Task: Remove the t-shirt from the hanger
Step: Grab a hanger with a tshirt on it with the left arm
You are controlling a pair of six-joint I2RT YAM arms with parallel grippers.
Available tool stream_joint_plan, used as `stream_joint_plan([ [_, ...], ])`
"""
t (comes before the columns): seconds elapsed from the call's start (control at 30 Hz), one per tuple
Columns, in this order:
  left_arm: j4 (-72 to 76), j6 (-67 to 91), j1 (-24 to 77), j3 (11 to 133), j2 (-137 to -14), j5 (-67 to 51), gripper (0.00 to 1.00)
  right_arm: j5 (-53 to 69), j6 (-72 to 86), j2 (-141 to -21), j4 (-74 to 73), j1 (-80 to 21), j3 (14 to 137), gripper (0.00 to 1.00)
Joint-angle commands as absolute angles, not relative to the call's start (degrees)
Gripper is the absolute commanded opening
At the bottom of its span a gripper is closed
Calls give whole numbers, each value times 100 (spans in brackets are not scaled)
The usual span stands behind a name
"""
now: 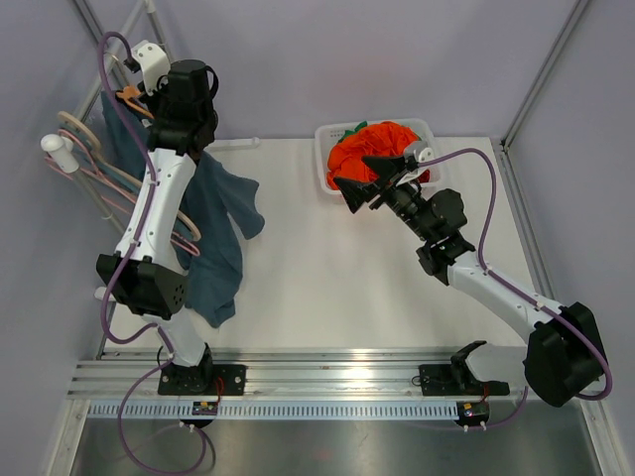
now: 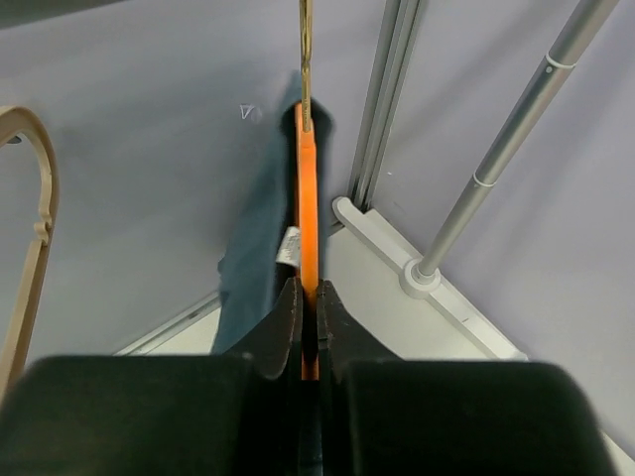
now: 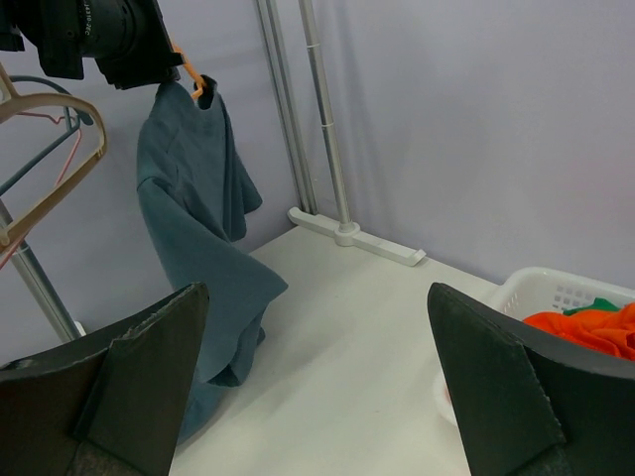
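A teal-blue t-shirt (image 1: pixel 220 238) hangs from an orange hanger (image 1: pixel 132 99) on the rack at the far left, its hem draped onto the table. In the left wrist view my left gripper (image 2: pixel 309 302) is shut on the orange hanger (image 2: pixel 308 198), with the t-shirt (image 2: pixel 253 268) just left of the fingers. The right wrist view shows the t-shirt (image 3: pixel 193 228) hanging below the hanger (image 3: pixel 189 74) and the left gripper. My right gripper (image 1: pixel 369 181) hovers open over the table beside the basket, empty, well apart from the shirt; it faces the shirt (image 3: pixel 317 387).
A white basket (image 1: pixel 323 159) with orange and red clothes stands at the back centre. Wooden hangers (image 1: pixel 84 139) hang on the rack near the left wall. The rack's upright poles (image 2: pixel 516 139) and base foot (image 3: pixel 357 238) stand at the table's back left.
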State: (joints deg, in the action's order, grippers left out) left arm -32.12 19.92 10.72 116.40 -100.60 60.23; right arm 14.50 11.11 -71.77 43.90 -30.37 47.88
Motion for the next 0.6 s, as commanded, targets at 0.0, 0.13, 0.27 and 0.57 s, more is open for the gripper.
stream_joint_plan([
  [0.0,-3076,2109,1046,11874,-10090,6186,0,1450,1072,-7128,4676,-3006,4834,100],
  [0.13,-2471,1574,1055,11935,-10063,6336,0,1459,1081,-7137,4685,-3006,4816,100],
  [0.27,-2137,881,1055,12233,-10239,6652,0,1468,1090,-7128,4693,-3006,4825,99],
  [0.57,-213,-1095,1230,12068,-10239,7119,0,1521,1099,-7163,4693,-3006,4843,99],
])
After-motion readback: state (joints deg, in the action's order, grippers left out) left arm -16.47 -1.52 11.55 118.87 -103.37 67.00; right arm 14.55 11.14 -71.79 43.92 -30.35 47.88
